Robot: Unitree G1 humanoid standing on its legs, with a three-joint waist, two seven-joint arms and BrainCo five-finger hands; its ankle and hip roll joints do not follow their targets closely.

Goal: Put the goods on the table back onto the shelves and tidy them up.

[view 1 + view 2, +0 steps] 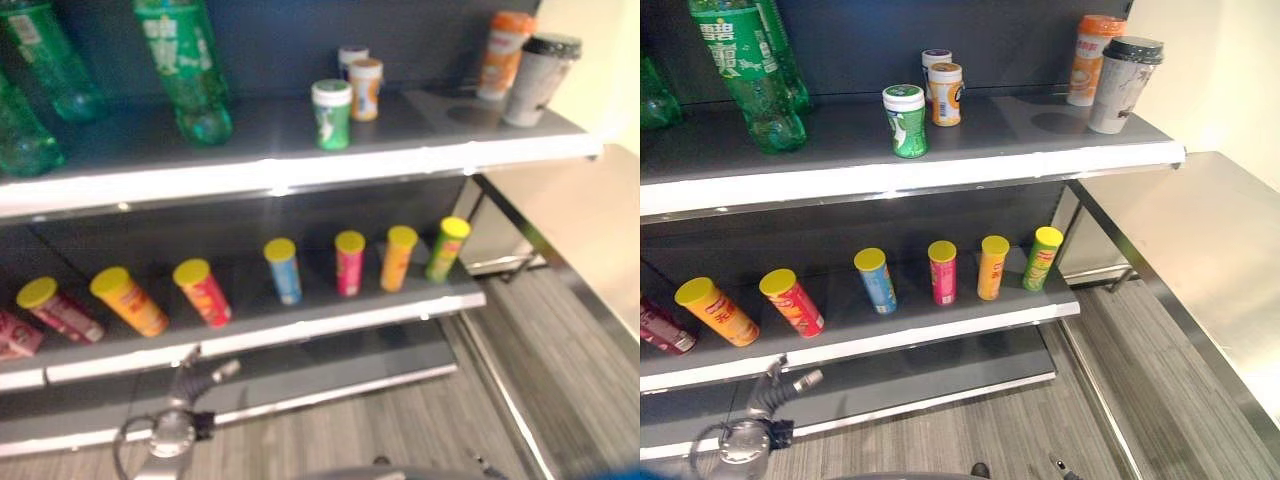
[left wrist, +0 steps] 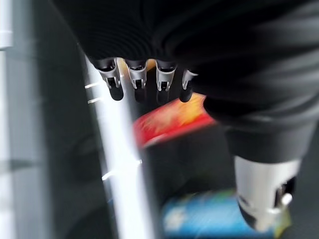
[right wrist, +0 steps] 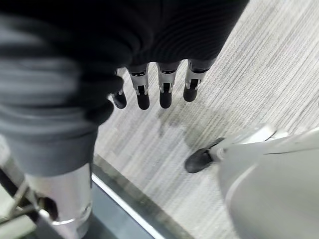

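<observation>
Right eye view looks down on a dark grey three-tier shelf unit [image 1: 940, 165]: on its middle shelf stands a row of slim cardboard snack tubes with yellow plastic lids, orange [image 1: 718, 312], red [image 1: 792, 302], blue [image 1: 876, 280], pink [image 1: 942, 272], amber [image 1: 992, 267] and green [image 1: 1042, 258], the outer ones leaning. On the upper shelf stand green plastic bottles [image 1: 748, 70], a short green-and-white tub [image 1: 905, 120], two small jars [image 1: 942, 88] and two lidded cups [image 1: 1110, 72]. The steel desk [image 1: 1200, 250] to the right carries no goods where it shows, so what remains looks like straightening. I judge the tubes light, stiff and smooth-sided, easy to tip or roll, best wrapped round the middle of the barrel rather than by the lid, which might pop off. In the left wrist view the left hand [image 2: 144, 82] hangs with relaxed fingers holding nothing, near a red tube [image 2: 172, 119] and a blue one [image 2: 214, 216], both too blurred to place exactly. The right hand [image 3: 149, 84] hangs empty over the grey floor [image 3: 239, 64], fingers loose. The shelf's left end and far-left items are cut off.
</observation>
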